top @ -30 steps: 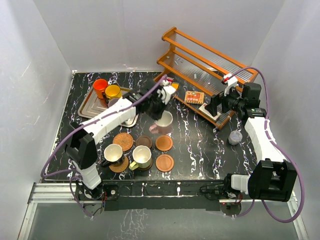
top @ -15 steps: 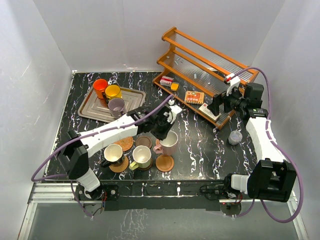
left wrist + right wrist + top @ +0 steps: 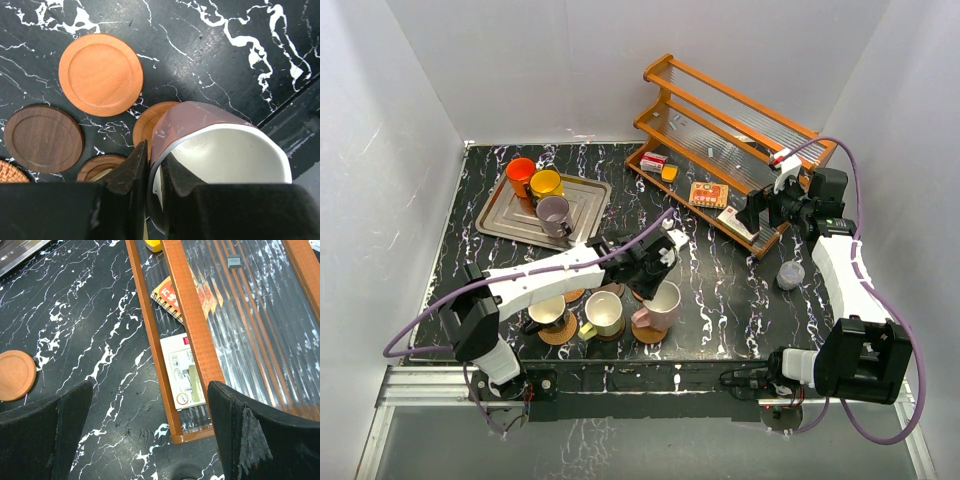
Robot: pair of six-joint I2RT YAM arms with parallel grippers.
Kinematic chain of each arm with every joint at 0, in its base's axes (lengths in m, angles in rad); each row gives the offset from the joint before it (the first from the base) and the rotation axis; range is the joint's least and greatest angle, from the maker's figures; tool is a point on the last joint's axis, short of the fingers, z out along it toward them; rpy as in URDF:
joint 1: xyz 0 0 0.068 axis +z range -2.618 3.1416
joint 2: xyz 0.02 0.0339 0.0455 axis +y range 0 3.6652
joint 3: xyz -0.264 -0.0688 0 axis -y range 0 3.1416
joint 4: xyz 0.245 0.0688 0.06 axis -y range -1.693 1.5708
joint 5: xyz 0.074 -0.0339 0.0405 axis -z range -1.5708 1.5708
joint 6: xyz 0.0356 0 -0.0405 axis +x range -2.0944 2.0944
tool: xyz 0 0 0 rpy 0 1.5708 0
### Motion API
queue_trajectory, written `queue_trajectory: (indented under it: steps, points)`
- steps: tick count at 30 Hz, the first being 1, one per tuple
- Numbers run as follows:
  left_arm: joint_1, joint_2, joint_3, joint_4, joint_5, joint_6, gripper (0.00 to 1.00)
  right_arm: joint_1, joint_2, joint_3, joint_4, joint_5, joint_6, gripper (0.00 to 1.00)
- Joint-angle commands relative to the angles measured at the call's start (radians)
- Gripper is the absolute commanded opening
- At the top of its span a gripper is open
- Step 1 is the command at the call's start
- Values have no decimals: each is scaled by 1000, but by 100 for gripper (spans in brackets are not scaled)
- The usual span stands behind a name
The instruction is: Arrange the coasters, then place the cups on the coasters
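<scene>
L tool (image 3: pixel 154 154) pinches rim of cream-pink mug (image 3: pixel 200 120), axis near upright w/ mouth up, over orange-brown coaster (image 3: pixel 146 125).

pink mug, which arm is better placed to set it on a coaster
Left. The left pincer grips the mug by its rim over an orange-brown coaster; the right pincer hangs open, away by the shelf.

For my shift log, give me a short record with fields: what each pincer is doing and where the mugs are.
left pincer: shut on cream-pink mug rim, above orange-brown coaster
right pincer: open, empty, near wooden rack
on coasters: black mug, yellow-green mug
on tray: orange mug, yellow mug, lilac mug
bare coasters seen: second orange-brown coaster, dark brown coaster
</scene>
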Motion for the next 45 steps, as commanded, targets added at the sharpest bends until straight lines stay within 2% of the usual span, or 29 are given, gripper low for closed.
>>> queue_trajectory:
  steps: [1, 15, 24, 45]
  points:
    - [-40, -15, 16, -34, -65, -42, 0, -7, 2, -1, 63, 6, -11, 98]
    - [-60, -36, -31, -32, -130, -100, 0, -11, 14, -3, 63, 12, -16, 98]
    - [-60, -53, -73, -20, -118, -116, 0, -11, 19, -4, 64, 15, -17, 98]
    - [-52, -96, -103, 3, -164, -94, 0, -14, 30, -5, 63, 19, -19, 98]
